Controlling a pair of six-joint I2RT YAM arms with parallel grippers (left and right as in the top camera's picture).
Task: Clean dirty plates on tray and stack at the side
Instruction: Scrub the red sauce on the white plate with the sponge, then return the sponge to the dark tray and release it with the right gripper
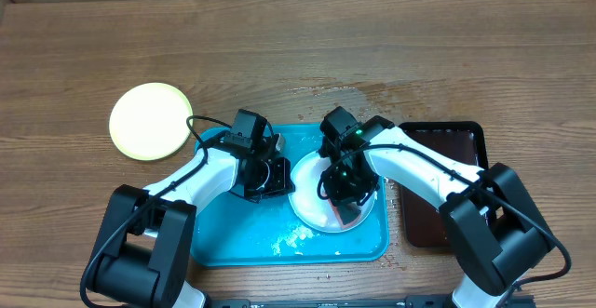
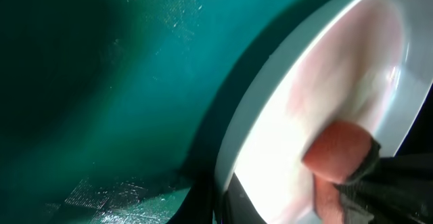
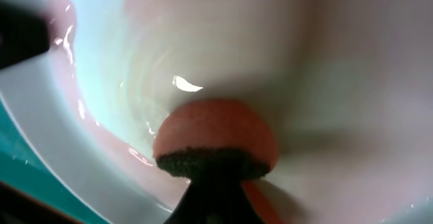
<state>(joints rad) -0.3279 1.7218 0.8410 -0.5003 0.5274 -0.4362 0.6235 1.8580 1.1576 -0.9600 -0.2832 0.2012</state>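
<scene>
A pale plate [image 1: 312, 173] with a pinkish smear lies on the right half of the turquoise tray [image 1: 242, 234]. My left gripper [image 1: 275, 173] is shut on the plate's left rim; in the left wrist view the rim [image 2: 233, 163] runs down between its dark fingers [image 2: 237, 207]. Over the plate's middle, my right gripper [image 1: 345, 201] is shut on an orange sponge [image 1: 346, 217] with a dark scouring side. The right wrist view has the sponge [image 3: 216, 139] pressed against the plate's wet surface [image 3: 304, 61]. A yellow-green plate [image 1: 149, 120] lies on the table, left of the tray.
A dark brown tray [image 1: 461, 145] sits right of the turquoise one, partly under my right arm. Wet patches [image 1: 372, 94] shine on the wood behind the tray, and water or foam [image 1: 293, 238] lies on the tray's front.
</scene>
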